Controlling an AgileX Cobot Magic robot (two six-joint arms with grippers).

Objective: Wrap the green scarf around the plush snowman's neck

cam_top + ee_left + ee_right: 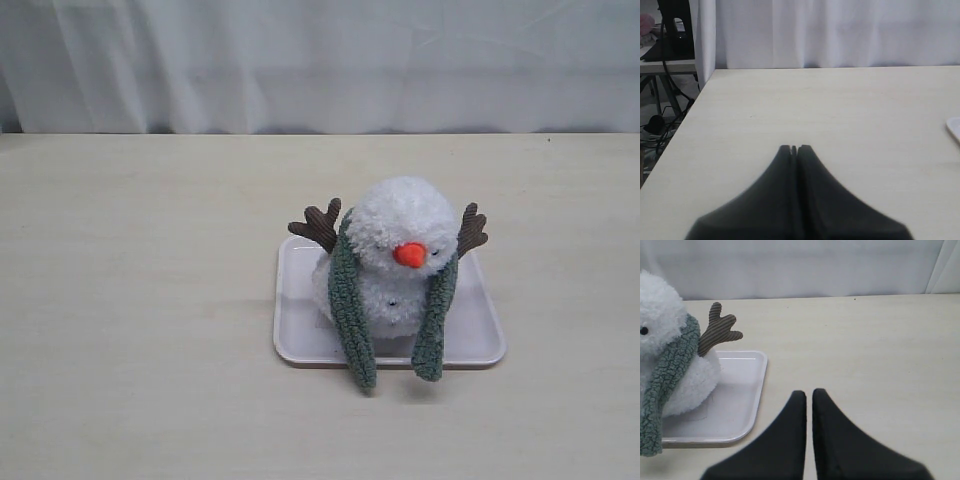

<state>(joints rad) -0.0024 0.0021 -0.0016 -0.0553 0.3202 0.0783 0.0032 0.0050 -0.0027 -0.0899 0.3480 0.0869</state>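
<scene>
The plush snowman sits on a white tray at the table's middle, its head tipped forward. The green scarf lies round the back of its neck, and both ends hang down the front over the tray's near rim. The front of the neck is hidden by the head, not covered by the scarf. Neither gripper shows in the exterior view. My left gripper is shut and empty over bare table, far from the toy. My right gripper is shut with a hairline gap and holds nothing. It hovers beside the tray, apart from the snowman and the scarf.
A white curtain hangs behind the table's far edge. The table's side edge shows in the left wrist view, with cables and a stand beyond it. A brown twig arm sticks out toward my right gripper.
</scene>
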